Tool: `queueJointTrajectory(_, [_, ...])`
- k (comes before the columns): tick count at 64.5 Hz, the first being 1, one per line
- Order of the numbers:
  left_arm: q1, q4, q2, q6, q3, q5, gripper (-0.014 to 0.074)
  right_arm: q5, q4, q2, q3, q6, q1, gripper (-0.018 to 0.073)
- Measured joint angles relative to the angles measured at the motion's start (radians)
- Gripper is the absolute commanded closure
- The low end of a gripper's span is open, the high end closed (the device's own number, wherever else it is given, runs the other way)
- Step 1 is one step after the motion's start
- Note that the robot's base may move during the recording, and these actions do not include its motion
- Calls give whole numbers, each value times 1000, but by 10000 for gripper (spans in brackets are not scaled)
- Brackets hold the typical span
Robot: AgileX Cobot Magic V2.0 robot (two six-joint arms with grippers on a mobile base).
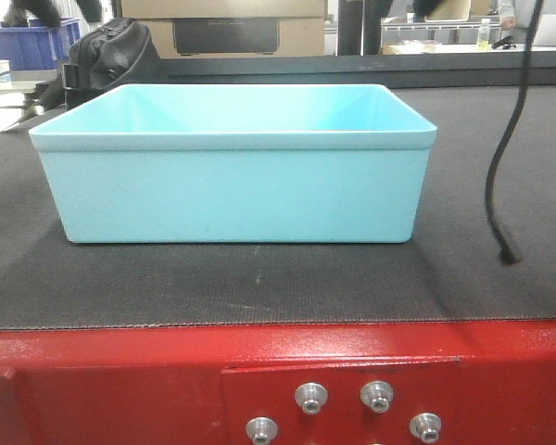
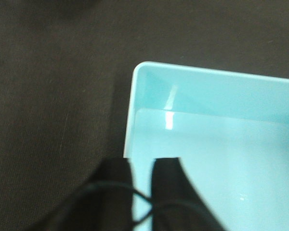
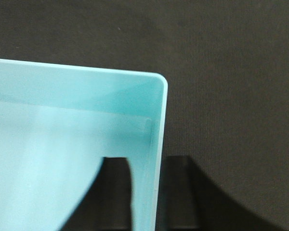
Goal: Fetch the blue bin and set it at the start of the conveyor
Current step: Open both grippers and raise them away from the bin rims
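The blue bin (image 1: 236,176) is a pale aqua tub resting flat on the dark belt of the conveyor start (image 1: 259,283), just behind the red frame (image 1: 120,380). It looks empty. The fingertips of both grippers show, blurred, at the top edge of the front view. In the left wrist view my left gripper (image 2: 142,162) hangs over the bin's left wall (image 2: 131,120), jaws apart, holding nothing. In the right wrist view my right gripper (image 3: 148,161) has one finger on each side of the bin's right wall (image 3: 160,125), with gaps showing, so it is open.
A black cable (image 1: 502,167) dangles over the belt to the right of the bin. A black bag (image 1: 107,51) and a royal blue crate (image 1: 28,42) stand behind the belt at the back left. Silver bolts (image 1: 310,397) stud the red frame.
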Motion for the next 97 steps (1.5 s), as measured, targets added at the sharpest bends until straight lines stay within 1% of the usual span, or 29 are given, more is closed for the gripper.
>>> queueJointTrajectory(4, [-2,-23,-29,38,-2,2,706,4,33,-30,0,-57,0,729])
queueJointTrajectory(8, [-3,-65,-57,74,1,2,706,5,66,-63,0,-115,0,724])
queueJointTrajectory(15, [-3,-147,-96,116,37,-9,706,-5,82,-107,18,-155,0,724])
queueJointTrajectory(22, [-3,-253,-137,173,128,-92,706,-48,86,-152,93,-161,0,724])
queueJointTrajectory(26, [-3,-319,-161,221,191,-150,706,-91,87,-185,156,-165,0,724])
queueJointTrajectory(34, [-3,-435,-221,339,318,-246,706,-225,90,-277,306,-180,0,724])
queueJointTrajectory(40, [-3,-497,-277,424,399,-317,706,-350,92,-355,411,-186,0,724])
queueJointTrajectory(43, [-3,-523,-308,455,445,-350,706,-414,92,-403,466,-188,0,724])
queueJointTrajectory(46, [-3,-538,-341,475,484,-383,706,-474,92,-443,521,-188,0,724])
queueJointTrajectory(52, [-3,-550,-409,489,564,-463,706,-569,92,-517,632,-188,0,724])
queueJointTrajectory(59, [-3,-557,-500,494,645,-526,706,-629,92,-591,729,-188,0,724])
queueJointTrajectory(66, [-3,-557,-589,496,706,-541,706,-627,92,-659,790,-188,0,724])
queueJointTrajectory(74, [-3,-557,-708,496,753,-541,706,-588,92,-735,808,-188,0,724])
queueJointTrajectory(86, [-3,-557,-893,498,774,-549,707,-576,92,-852,809,-188,0,724])
queueJointTrajectory(97, [-3,-557,-990,498,775,-555,707,-572,92,-917,809,-190,0,724])
